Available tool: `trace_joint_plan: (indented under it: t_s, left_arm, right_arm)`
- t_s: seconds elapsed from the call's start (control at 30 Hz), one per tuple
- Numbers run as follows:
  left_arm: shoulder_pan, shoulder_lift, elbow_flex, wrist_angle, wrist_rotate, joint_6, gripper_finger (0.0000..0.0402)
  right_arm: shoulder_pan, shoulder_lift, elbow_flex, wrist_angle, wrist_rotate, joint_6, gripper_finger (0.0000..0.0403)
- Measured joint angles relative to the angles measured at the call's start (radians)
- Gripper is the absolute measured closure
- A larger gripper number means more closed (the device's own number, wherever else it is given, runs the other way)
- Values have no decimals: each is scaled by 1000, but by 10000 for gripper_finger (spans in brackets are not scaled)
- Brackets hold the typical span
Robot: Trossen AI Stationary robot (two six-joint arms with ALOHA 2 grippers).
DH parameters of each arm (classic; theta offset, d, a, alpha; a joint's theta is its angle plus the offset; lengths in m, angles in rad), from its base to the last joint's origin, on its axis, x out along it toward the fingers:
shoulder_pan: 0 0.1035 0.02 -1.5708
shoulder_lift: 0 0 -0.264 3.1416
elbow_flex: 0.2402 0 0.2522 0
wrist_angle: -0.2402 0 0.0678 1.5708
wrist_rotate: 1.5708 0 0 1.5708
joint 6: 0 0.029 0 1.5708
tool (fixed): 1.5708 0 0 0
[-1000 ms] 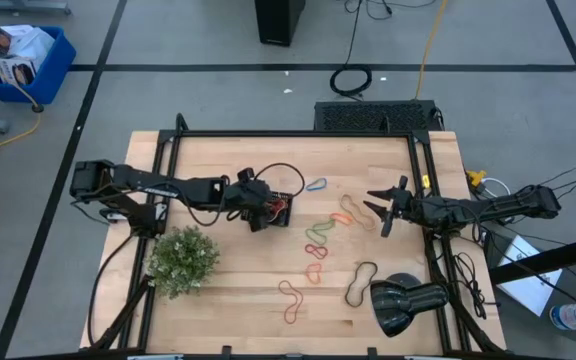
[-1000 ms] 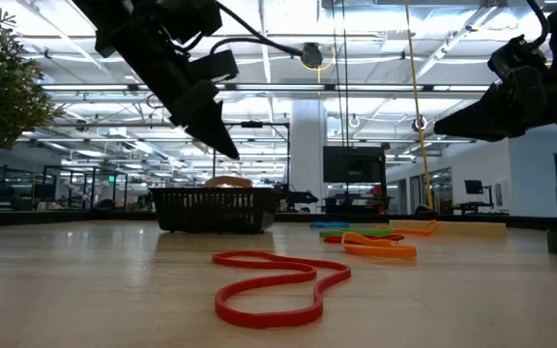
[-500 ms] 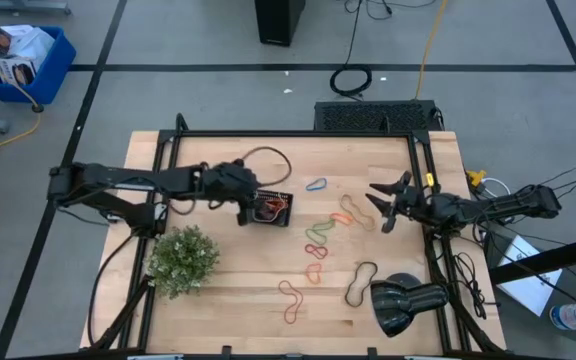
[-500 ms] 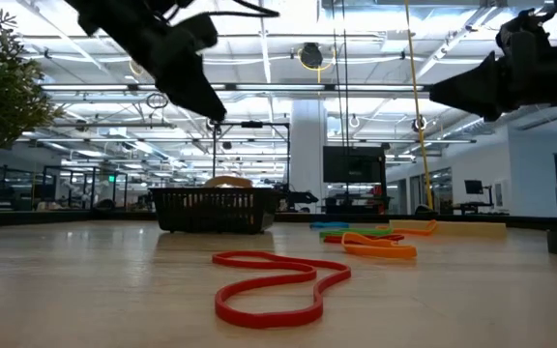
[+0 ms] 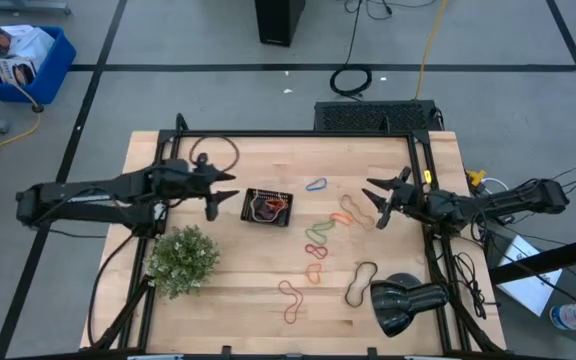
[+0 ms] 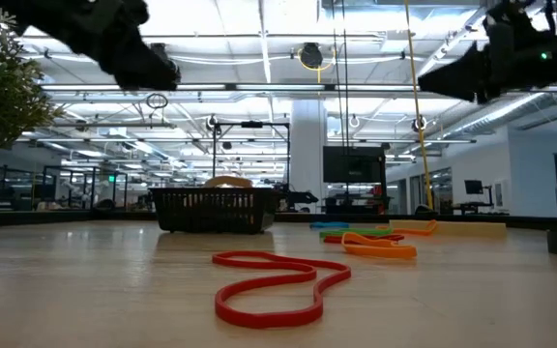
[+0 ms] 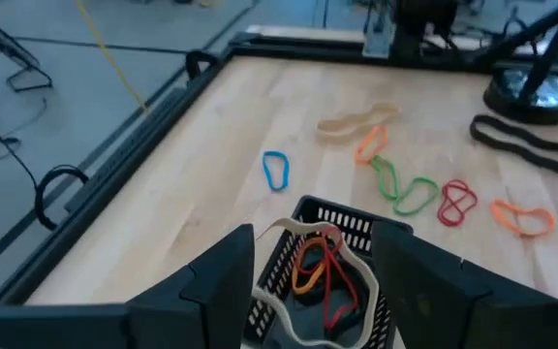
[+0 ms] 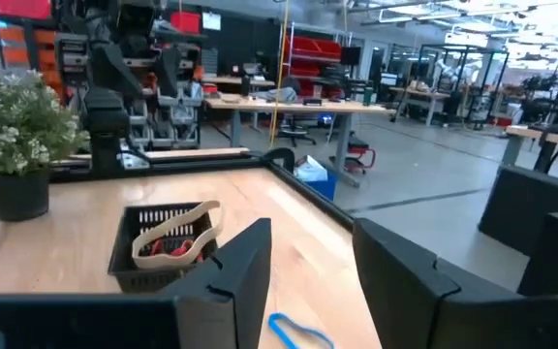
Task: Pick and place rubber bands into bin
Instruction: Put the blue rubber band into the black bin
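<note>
The bin point(image 5: 268, 206), a small black mesh tray, stands left of the table's middle. It holds red and orange rubber bands, and a tan band point(image 7: 289, 233) lies draped over its rim point(image 7: 352, 221). More rubber bands lie flat on the wood to its right: blue point(image 5: 316, 185), tan and orange point(image 5: 348, 212), green point(image 5: 318, 233), red point(image 5: 315, 250), black point(image 5: 360, 283) and a long red one point(image 6: 269, 285). My left gripper point(image 5: 218, 192) hangs open just left of the bin, above the table. At the right side my right gripper point(image 5: 380, 200) hangs open, pointing level toward the bands.
A potted green plant point(image 5: 183, 260) stands near the front left, close to my left arm. A black lamp head point(image 5: 405, 303) lies at the front right corner. Black frame rails point(image 5: 298, 134) run along the table's far, left and right edges.
My left gripper has drawn back from over the bin toward the table's left edge and risen, leaving the bin uncovered. My right gripper has risen a little and stayed over the same spot. The bands on the table lie as before.
</note>
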Motion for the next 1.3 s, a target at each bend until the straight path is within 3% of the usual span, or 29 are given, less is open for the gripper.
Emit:
trace_joint_plan:
  t_s: [0.27, 0.47, 0.73, 0.9, 1.3]
  left_arm:
    - [39, -230, -152, 44, -66, -49, 185]
    - [60, -320, -217, 43, -97, -112, 185]
    - [64, -328, -219, 44, -102, -120, 185]
    - [64, -328, -219, 44, -102, -123, 185]
    - [63, -328, -219, 43, -92, -137, 185]
  right_arm:
    - [-44, 261, 199, -81, -9, 40, 261]
    - [-156, 492, 381, -223, -134, 186, 261]
    - [-342, 747, 590, -426, -323, 281, 261]
    - [-429, 869, 633, -440, -424, 405, 261]
    - [-509, 1077, 633, -376, -427, 491, 261]
